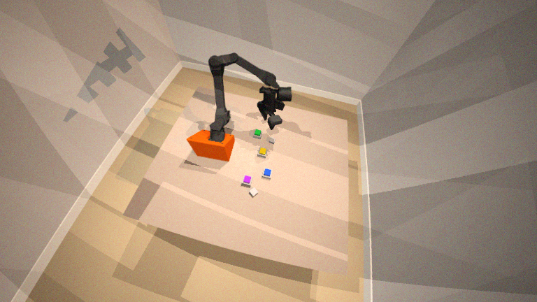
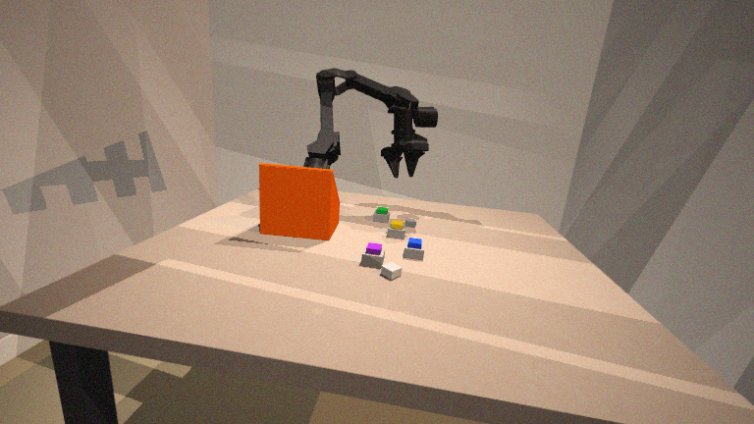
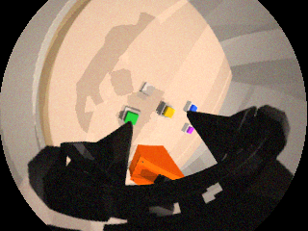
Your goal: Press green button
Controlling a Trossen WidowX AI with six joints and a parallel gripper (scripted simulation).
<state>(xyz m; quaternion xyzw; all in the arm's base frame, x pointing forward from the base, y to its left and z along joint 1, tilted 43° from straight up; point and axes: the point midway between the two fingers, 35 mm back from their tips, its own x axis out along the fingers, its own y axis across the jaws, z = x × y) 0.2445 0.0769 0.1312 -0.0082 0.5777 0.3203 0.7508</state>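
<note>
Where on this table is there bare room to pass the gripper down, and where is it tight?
Tight: the green button has a small grey block right beside it and the yellow button just in front. The open gripper hangs above. Bare patches: the table right of the blue button, and in front of the white block.

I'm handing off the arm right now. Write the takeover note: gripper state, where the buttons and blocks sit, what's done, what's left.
Gripper: open, holding nothing, pointing down, well above the table, near the green button but not touching it.
Green button: nearest the orange base, with a small grey block close beside it.
Yellow button, blue button, purple button and white block lie further out.
Done: no sign of a press.
Left: descend onto green only, press fully, release. Avoid the grey block.
</note>
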